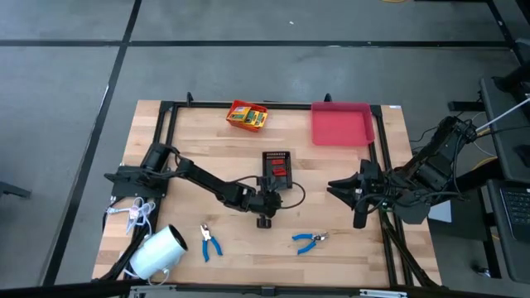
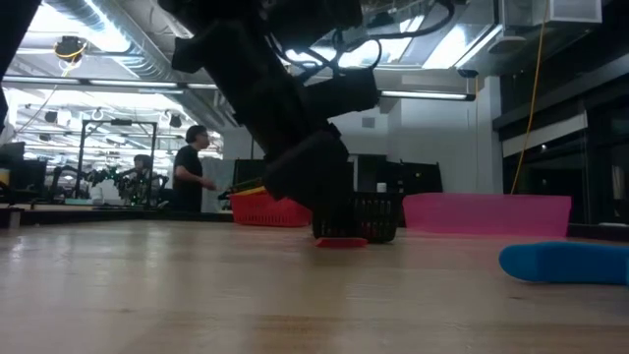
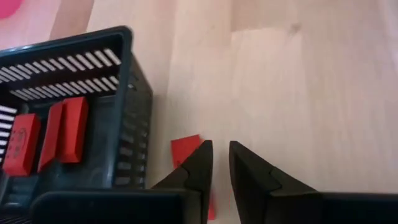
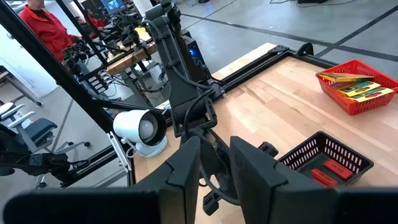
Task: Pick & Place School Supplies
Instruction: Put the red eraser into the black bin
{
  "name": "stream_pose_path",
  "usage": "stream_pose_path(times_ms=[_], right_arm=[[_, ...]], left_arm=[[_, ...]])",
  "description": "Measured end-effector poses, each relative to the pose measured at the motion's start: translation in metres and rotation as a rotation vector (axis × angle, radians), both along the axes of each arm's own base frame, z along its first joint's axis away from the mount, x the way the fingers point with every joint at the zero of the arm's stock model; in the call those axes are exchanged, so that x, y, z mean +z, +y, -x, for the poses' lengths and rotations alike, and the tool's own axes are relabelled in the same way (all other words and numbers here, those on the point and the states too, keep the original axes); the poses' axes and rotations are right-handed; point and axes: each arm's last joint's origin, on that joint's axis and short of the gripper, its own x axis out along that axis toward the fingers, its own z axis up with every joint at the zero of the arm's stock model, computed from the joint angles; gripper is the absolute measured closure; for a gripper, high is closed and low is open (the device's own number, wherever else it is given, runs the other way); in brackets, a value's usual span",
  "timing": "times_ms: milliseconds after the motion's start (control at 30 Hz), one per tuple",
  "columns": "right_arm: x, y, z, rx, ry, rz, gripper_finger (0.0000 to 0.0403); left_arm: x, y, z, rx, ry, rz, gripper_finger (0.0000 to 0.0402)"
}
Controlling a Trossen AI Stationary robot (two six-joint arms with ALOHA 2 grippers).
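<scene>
Red piece point(image 3: 186, 149) lies flat on the wood just past my left gripper point(image 3: 217, 163), whose fingers are nearly closed and empty. It looks thin, light and stiff, so I'd pinch its edges. Beyond sits the black basket point(image 3: 134, 112); the right gripper point(image 1: 358, 217) waits, narrowly open.

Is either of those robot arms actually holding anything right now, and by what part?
Nothing is held. The left end effector is nearly closed, empty, over a red piece lying on the table beside the black basket. The right end effector is empty.
</scene>
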Motion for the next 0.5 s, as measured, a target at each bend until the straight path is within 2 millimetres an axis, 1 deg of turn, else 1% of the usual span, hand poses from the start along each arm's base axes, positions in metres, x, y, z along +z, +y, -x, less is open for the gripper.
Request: stream_pose_path(times_ms=[100, 267, 500], right_arm=[[0.0000, 0.0000, 0.0000, 0.000, 0.000, 0.000, 0.0311], [0.0000, 0.0000, 0.0000, -0.001, 0.000, -0.002, 0.0311], [-0.0002, 0.0000, 0.0000, -0.001, 0.001, -0.001, 0.0312]], left_arm=[[-0.0001, -0.0031, 0.0010, -0.002, 0.002, -0.003, 0.0342], [-0.0005, -0.0016, 0.0023, 0.030, 0.006, -0.050, 0.0343], [-0.0004, -0.0016, 0.0024, 0.036, 0.004, -0.059, 0.0338]])
